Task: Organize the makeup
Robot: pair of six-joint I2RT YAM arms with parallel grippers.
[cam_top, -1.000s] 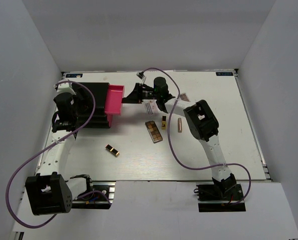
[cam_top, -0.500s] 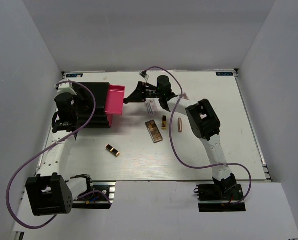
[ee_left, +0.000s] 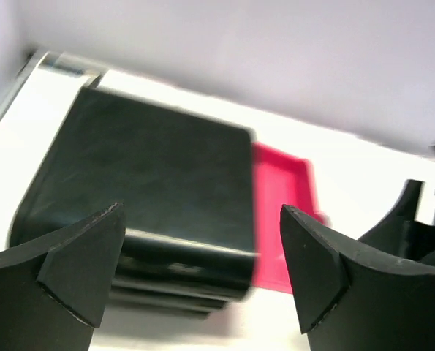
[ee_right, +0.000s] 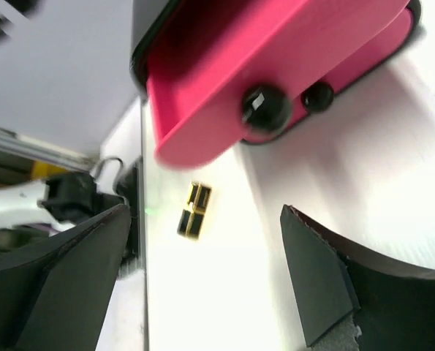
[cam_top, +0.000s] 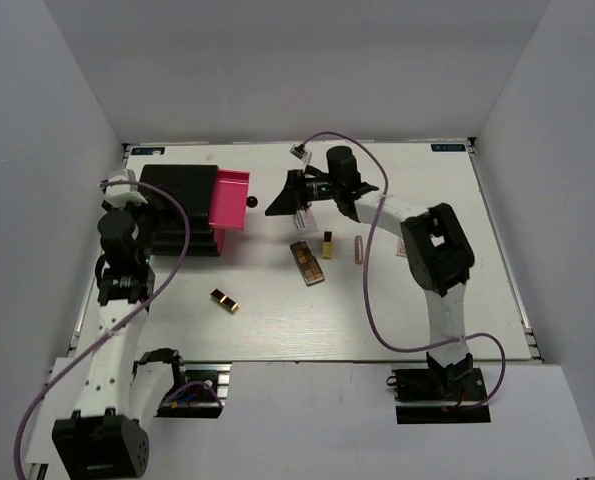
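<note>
White worktop [cam_top: 407, 320]: black case [cam_top: 177, 200] at ten o'clock, pink drawer [cam_top: 229, 198] out. Left fingers [ee_left: 63, 281] spread, facing case; right fingers [ee_right: 378, 307] spread near drawer knob [ee_right: 265, 106]. Brown palette [cam_top: 307, 263], gold-black lipstick [cam_top: 328, 245], rose tube [cam_top: 358, 248] at centre; second gold-black lipstick [cam_top: 225, 300] toward seven o'clock.

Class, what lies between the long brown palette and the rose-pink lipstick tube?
A gold-and-black lipstick tube lies between the brown palette and the rose-pink tube, shown in the top view.
</note>
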